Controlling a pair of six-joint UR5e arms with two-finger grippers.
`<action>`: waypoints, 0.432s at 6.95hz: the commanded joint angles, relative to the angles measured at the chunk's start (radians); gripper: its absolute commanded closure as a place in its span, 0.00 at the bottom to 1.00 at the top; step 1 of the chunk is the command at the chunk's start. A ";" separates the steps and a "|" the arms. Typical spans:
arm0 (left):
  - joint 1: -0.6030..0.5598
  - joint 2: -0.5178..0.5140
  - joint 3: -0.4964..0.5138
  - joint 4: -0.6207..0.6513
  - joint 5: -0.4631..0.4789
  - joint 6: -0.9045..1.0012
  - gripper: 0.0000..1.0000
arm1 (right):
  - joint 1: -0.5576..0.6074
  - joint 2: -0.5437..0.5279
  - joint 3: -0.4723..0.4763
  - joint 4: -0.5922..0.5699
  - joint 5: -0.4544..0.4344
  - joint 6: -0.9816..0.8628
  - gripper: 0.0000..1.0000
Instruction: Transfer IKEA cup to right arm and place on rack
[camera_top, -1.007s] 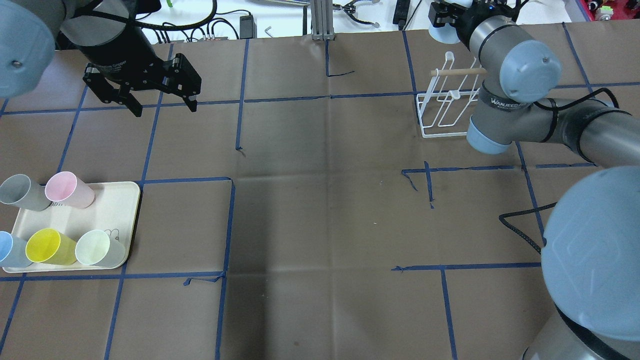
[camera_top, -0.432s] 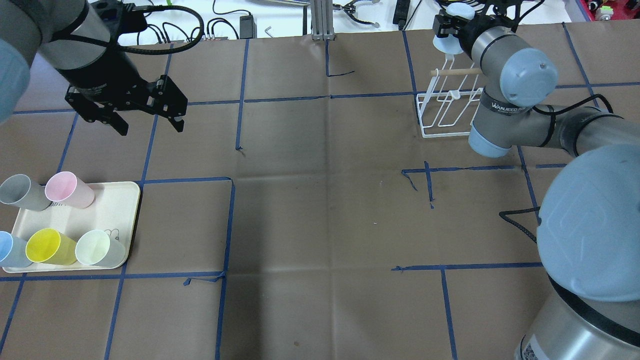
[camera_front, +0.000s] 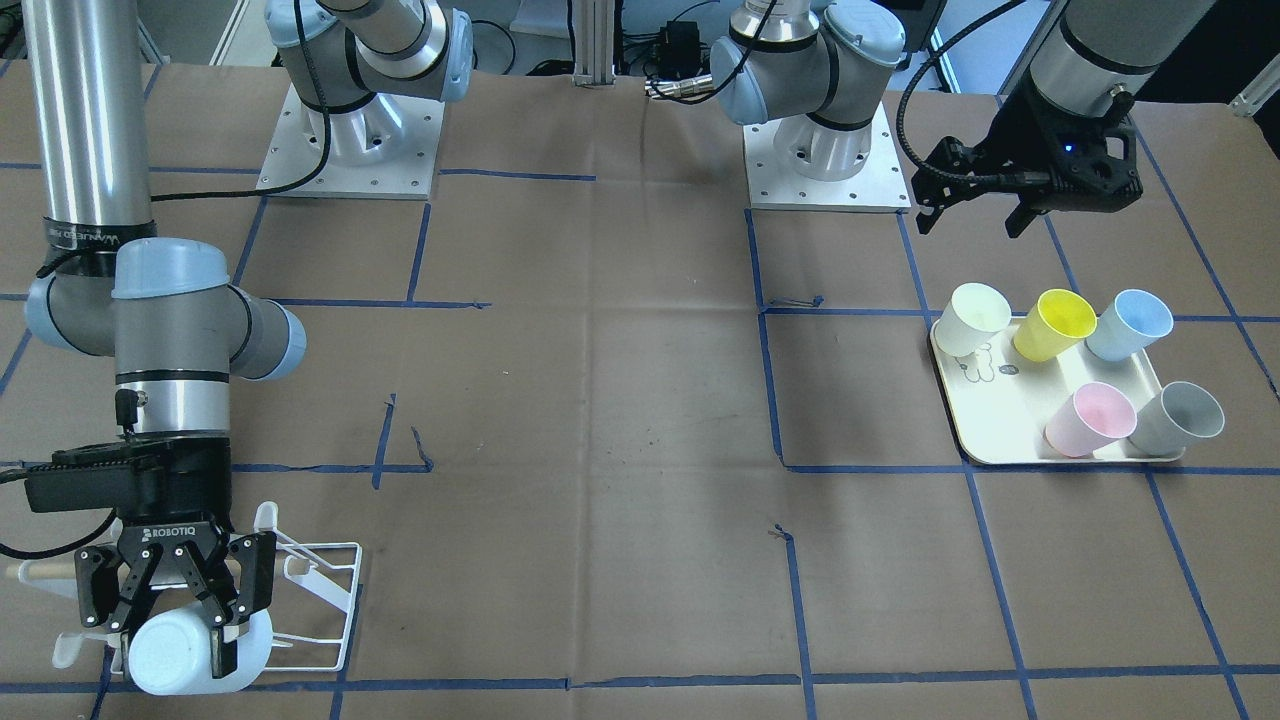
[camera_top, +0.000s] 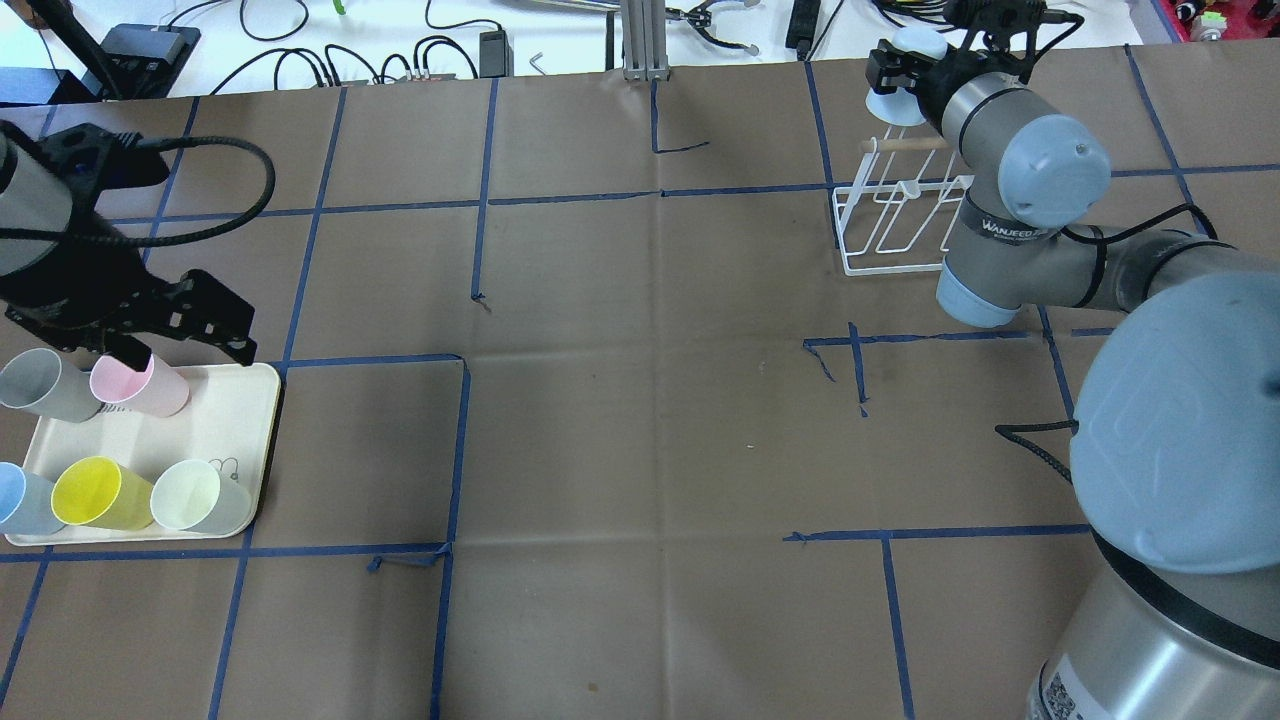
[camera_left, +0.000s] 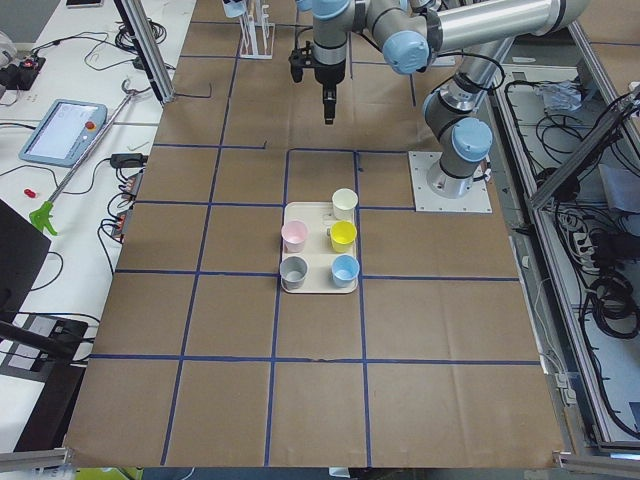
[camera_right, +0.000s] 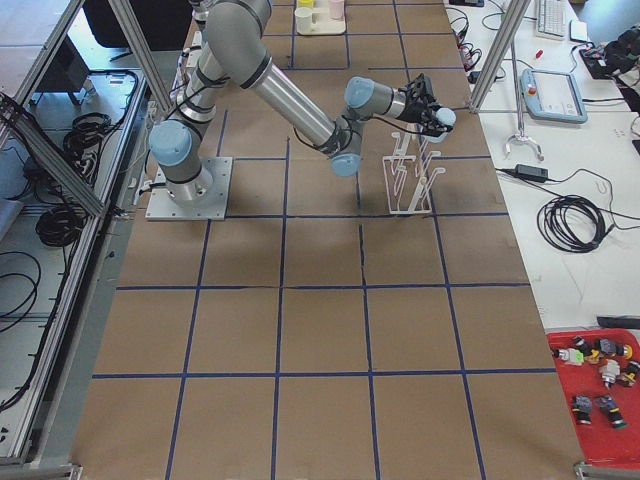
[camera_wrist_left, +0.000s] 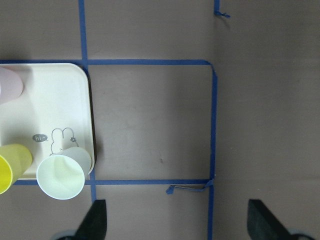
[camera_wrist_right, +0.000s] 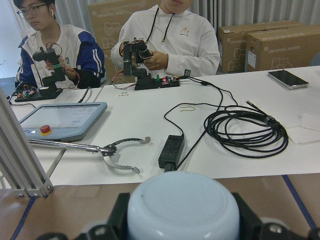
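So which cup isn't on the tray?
The pale blue cup between the fingers of the right gripper, by the rack. The other five all sit on the cream tray.

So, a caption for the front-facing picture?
Right gripper holds a cup at the rack; open left gripper hangs by the tray.

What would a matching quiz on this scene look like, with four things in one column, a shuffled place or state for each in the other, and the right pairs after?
Column one:
1. pale blue cup
2. pink cup
3. left gripper
4. rack

Column two:
A. on the cream tray
B. open and empty, in the air
C. standing on the table
D. held in the right gripper

Pairs: 1-D, 2-A, 3-B, 4-C.
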 joint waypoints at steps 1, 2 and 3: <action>0.141 0.061 -0.166 0.146 0.032 0.172 0.02 | -0.002 0.002 0.013 -0.001 -0.001 0.011 0.19; 0.157 0.060 -0.197 0.194 0.034 0.185 0.02 | -0.002 0.005 0.013 0.001 -0.004 0.013 0.00; 0.159 0.043 -0.199 0.206 0.035 0.209 0.02 | -0.002 0.006 0.012 0.002 -0.007 0.007 0.00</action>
